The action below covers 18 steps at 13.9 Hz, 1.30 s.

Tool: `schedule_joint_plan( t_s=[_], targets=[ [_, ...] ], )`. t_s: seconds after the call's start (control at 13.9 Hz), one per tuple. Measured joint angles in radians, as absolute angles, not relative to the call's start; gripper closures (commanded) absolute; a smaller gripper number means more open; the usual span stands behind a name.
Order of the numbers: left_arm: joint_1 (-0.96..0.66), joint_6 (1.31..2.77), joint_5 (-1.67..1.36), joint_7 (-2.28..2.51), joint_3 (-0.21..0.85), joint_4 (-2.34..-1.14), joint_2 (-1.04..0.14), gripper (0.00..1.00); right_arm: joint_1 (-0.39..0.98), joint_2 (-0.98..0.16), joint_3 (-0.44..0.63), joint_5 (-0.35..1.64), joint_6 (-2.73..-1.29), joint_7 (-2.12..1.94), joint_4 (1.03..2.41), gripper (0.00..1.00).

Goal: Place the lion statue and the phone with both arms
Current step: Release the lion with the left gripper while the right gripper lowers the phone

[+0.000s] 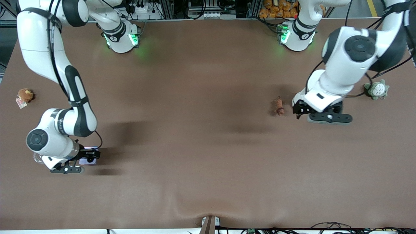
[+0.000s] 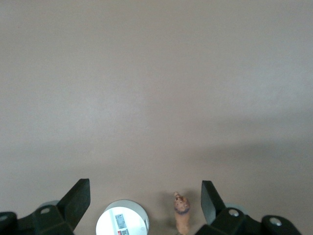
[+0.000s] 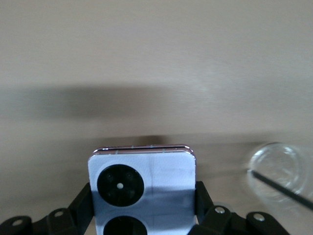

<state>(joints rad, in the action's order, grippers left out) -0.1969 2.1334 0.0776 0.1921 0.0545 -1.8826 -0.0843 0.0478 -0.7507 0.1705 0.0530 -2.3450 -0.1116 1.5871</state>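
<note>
The lion statue, a tiny reddish-brown figurine, lies on the brown table toward the left arm's end. My left gripper hovers just beside it, open and empty. In the left wrist view the statue lies between the spread fingers, close to one of them, with my left gripper touching nothing. The pale lilac phone is at the right arm's end. My right gripper is shut on it. In the right wrist view both fingers press the sides of the phone within my right gripper.
A round brown plush sits near the table edge at the right arm's end. A grey-green plush sits at the left arm's end. A clear glass stands beside the phone. A white round object lies beside the statue.
</note>
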Motion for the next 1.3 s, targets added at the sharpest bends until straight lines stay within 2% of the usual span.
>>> schedule_joint_plan(
  t_s=[0.22, 0.5, 0.65, 0.79, 0.86, 0.94, 1.01, 1.3],
  targets=[
    [-0.144, 2.032, 0.014, 0.153, 0.052, -1.750, -0.128, 0.00, 0.041, -0.768, 0.167, 0.053, -2.358, -0.120, 1.584, 0.72],
    [-0.119, 1.798, -0.017, 0.160, 0.051, -1.472, -0.259, 0.00, 0.042, -0.778, 0.163, 0.053, -2.372, -0.121, 1.583, 0.71],
    [-0.100, 1.760, -0.022, 0.160, 0.053, -1.417, -0.270, 0.00, 0.042, -0.786, 0.163, 0.053, -2.388, -0.121, 1.582, 0.69],
    [-0.100, 1.681, -0.032, 0.160, 0.057, -1.400, -0.248, 0.00, 0.042, -0.796, 0.163, 0.053, -2.401, -0.120, 1.582, 0.61],
    [-0.100, 1.662, -0.036, 0.162, 0.058, -1.399, -0.236, 0.00, 0.042, -0.799, 0.163, 0.053, -2.406, -0.120, 1.582, 0.38],
    [-0.099, 1.652, -0.036, 0.164, 0.057, -1.398, -0.225, 0.00, 0.042, -0.799, 0.163, 0.053, -2.406, -0.120, 1.582, 0.07],
    [-0.095, 1.639, -0.036, 0.165, 0.056, -1.394, -0.216, 0.00, 0.042, -0.799, 0.163, 0.053, -2.407, -0.120, 1.581, 0.00],
    [-0.053, 1.594, -0.036, 0.165, 0.055, -1.367, -0.131, 0.00, 0.042, -0.799, 0.163, 0.053, -2.412, -0.120, 1.581, 0.00]
  ],
)
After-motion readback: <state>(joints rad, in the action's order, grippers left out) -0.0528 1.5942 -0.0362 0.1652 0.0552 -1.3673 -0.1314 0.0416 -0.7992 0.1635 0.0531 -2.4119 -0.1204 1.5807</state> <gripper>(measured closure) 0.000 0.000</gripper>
